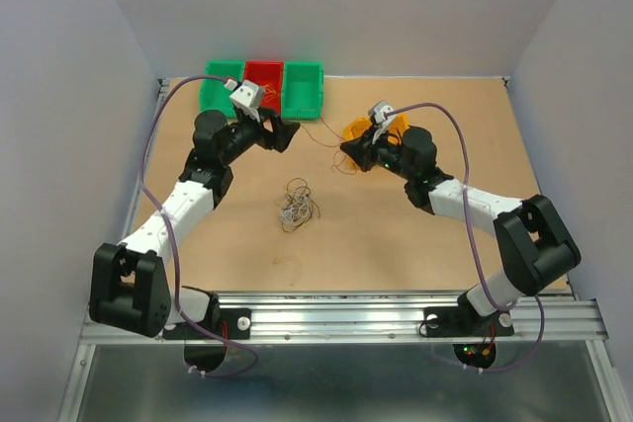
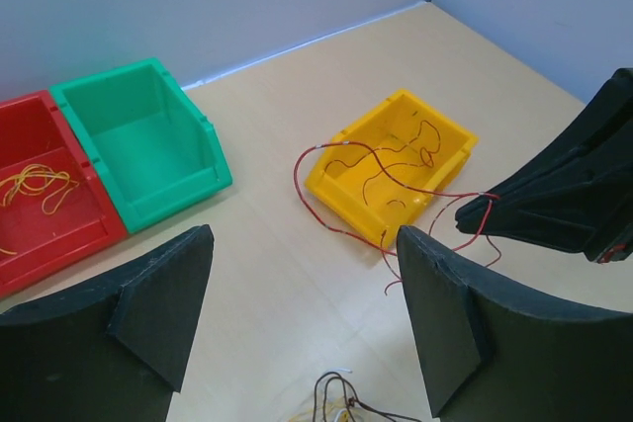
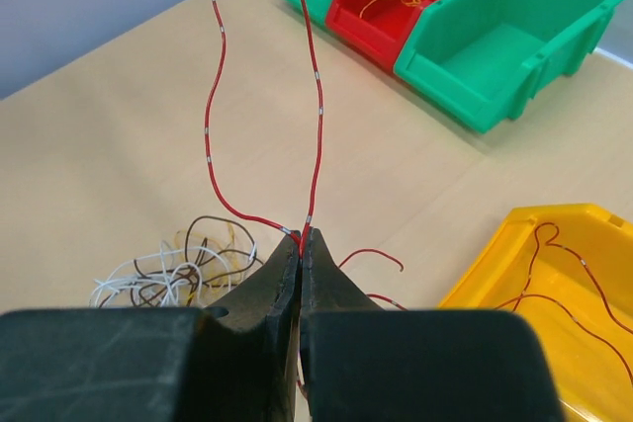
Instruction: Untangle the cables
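My right pincer (image 3: 300, 244) is clamped shut on the red wire (image 3: 315, 96). Its two black, wedge-shaped fingers meet at the tips, and two strands of the wire rise from that point toward 12 o'clock. The wire is hair-thin, glossy and kinked, with small pale bands along it; whether they carry print is too small to tell. More of it curls inside the yellow bin (image 3: 495, 274) at my 4 o'clock and spills over the rim.

My left pincer (image 2: 302, 313) stands wide, its matte black fingers (image 2: 158, 313) well apart with nothing between them. From there the yellow bin (image 2: 341, 190) lies at 1 o'clock, a smooth plastic tray with a sloped open front. The red wire (image 2: 326, 155) loops out of it toward the tip of my right pincer (image 2: 490, 200) at 3 o'clock.

The tangle (image 1: 297, 203) of white, brown and dark wires lies loose near the middle of the tan tabletop (image 1: 396, 234), just at 6 o'clock of my left pincer (image 1: 282, 133) and at 8 o'clock of my right pincer (image 1: 348, 153).

Along the far edge, at 11 o'clock, the red bin (image 1: 264, 74) sits between two green bins (image 1: 304, 89), all touching, all moulded plastic. A thin yellow wire (image 2: 35, 185) lies curled in the red bin.
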Robot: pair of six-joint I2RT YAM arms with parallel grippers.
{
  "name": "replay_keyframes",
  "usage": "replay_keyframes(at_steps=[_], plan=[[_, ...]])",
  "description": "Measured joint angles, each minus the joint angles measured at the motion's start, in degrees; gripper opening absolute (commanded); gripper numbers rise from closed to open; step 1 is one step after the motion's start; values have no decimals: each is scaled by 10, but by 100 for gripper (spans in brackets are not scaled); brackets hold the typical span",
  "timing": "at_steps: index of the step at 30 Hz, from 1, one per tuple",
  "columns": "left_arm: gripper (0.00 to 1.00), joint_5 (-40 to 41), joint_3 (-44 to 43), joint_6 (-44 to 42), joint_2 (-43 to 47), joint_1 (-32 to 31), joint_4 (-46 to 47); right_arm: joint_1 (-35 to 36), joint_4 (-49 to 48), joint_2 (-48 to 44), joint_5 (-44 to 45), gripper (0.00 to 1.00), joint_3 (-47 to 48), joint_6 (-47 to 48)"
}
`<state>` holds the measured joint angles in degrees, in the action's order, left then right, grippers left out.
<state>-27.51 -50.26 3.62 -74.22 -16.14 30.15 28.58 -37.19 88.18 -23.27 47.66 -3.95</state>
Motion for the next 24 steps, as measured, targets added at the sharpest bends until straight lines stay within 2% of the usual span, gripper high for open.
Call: replay_keyframes(at_steps=[6, 11, 14, 16, 17, 19, 24], plan=[[81, -30, -3, 1, -13, 1, -5, 3, 17, 0, -28, 1, 0, 17], [72, -38, -18, 0, -49, 1, -23, 9, 23, 0, -42, 1, 0, 23], [60, -37, -25, -1, -66, 1, -34, 12, 25, -2, -48, 1, 0, 25], [44, -34, -28, -2, -73, 1, -39, 13, 26, -4, -52, 1, 0, 31], [33, -32, -30, -3, -75, 1, -42, 13, 27, -5, -53, 1, 0, 34], [20, -27, -32, -6, -78, 1, -44, 15, 28, -10, -58, 1, 0, 40], [5, -12, -42, -7, -87, 1, -47, 15, 18, -34, -84, 1, -4, 44]])
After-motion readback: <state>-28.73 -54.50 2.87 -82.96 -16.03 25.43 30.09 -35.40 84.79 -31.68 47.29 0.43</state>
